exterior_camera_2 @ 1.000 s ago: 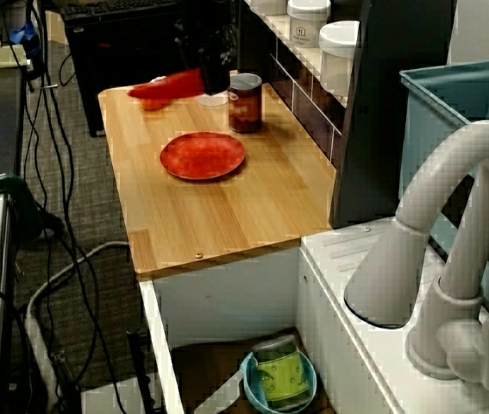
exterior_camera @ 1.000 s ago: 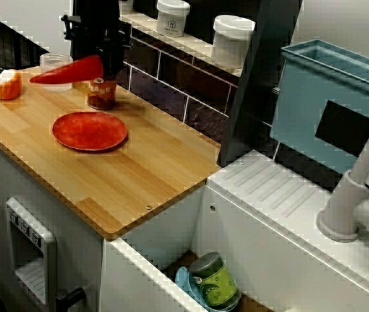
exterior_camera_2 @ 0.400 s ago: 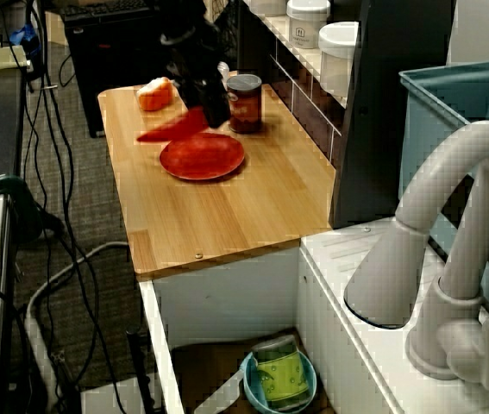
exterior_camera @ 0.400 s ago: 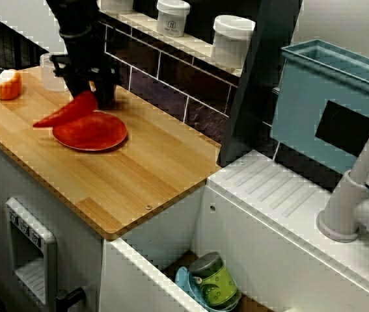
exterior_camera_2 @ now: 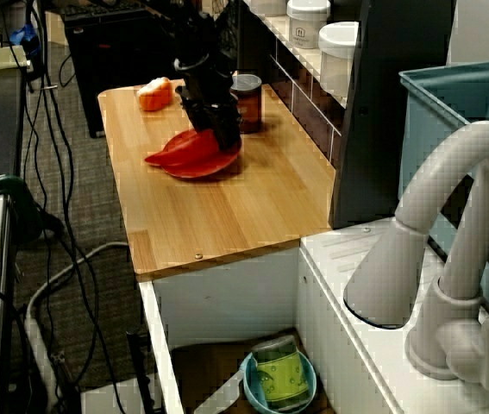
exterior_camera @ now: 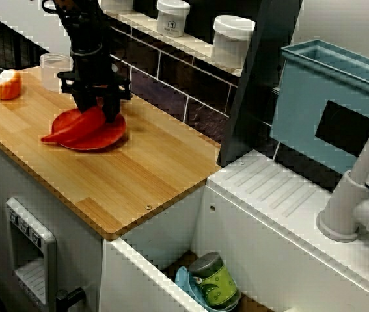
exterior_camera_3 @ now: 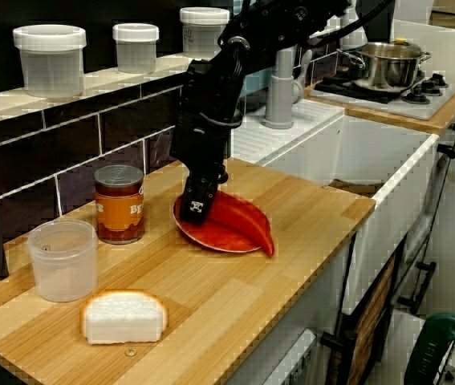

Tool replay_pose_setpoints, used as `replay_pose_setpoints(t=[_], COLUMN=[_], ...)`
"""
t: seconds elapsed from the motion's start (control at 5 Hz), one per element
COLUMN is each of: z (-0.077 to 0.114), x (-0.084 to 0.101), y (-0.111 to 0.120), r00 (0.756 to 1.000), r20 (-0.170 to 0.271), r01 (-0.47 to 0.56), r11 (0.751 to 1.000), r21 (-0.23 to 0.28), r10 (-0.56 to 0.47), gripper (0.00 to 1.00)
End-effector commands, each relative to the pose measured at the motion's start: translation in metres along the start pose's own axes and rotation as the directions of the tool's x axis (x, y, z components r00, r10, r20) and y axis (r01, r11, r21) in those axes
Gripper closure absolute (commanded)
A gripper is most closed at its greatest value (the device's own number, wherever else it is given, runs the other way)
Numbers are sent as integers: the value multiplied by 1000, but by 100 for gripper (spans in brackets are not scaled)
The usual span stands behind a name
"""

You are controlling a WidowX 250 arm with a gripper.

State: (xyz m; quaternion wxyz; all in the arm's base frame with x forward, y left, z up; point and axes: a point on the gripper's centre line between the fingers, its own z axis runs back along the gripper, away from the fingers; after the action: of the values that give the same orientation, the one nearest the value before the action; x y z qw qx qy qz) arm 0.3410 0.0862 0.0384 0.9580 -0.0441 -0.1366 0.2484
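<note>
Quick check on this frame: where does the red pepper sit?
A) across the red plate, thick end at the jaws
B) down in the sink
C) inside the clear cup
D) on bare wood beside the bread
A: the red pepper lies across the red plate, its thick end at the gripper and its tip reaching past the plate's rim.

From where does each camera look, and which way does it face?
View over the white drainboard: high, facing along the wooden counter; shows the black arm, its gripper holding the long red pepper.
View behind the white tap: high, facing the same way; same arm.
View beside the white bread slice: low, facing back toward the sink; same arm.
All three share the round red plate.
</note>
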Motion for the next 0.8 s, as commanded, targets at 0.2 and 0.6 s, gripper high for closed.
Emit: replay_pose_setpoints(t=[0.2, 0.6], z=[7, 48], x=[22, 25], y=[0, -2], r00=[999, 991], r20=[-45, -130], r01=[-9, 21], r11=[999, 1000], r21=[37, -13], r10=[11, -22], gripper=[0, 0])
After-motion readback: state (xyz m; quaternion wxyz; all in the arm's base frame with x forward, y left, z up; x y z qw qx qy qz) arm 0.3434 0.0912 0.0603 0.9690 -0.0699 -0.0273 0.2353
